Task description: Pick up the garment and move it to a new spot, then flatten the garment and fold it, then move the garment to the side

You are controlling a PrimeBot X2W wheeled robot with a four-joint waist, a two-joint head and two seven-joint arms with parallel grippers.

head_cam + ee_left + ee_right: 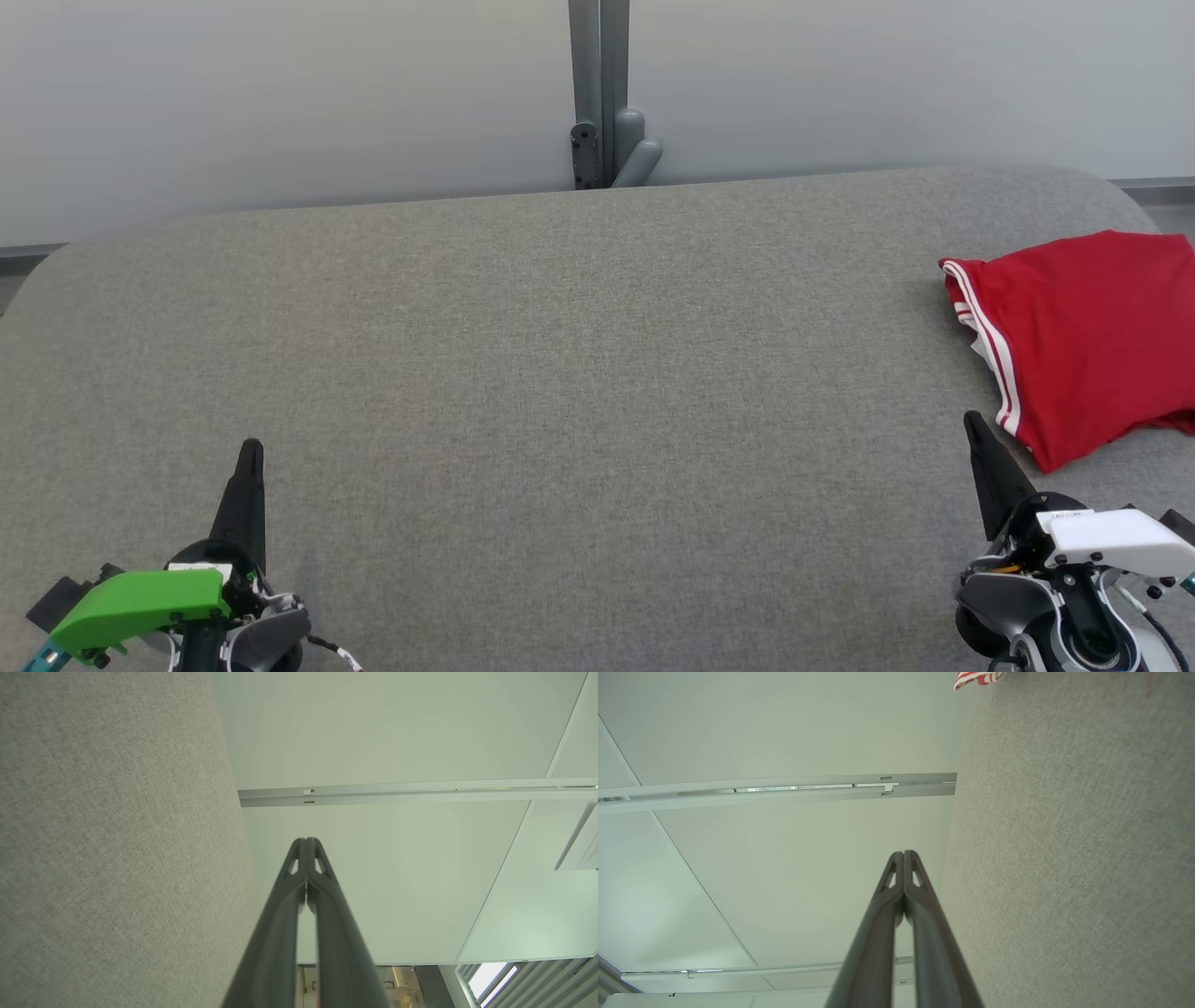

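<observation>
Left end effector, right end effector: closed, forward.

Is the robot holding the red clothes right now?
No, the red garment lies on the grey table, apart from the right gripper and the left gripper, both shut on nothing.

Office or lab test room, not a home: plain pale wall panels joined by a grey metal post, grey felt-covered table, printed paper notice stuck on a panel, slatted window blinds further off
</observation>
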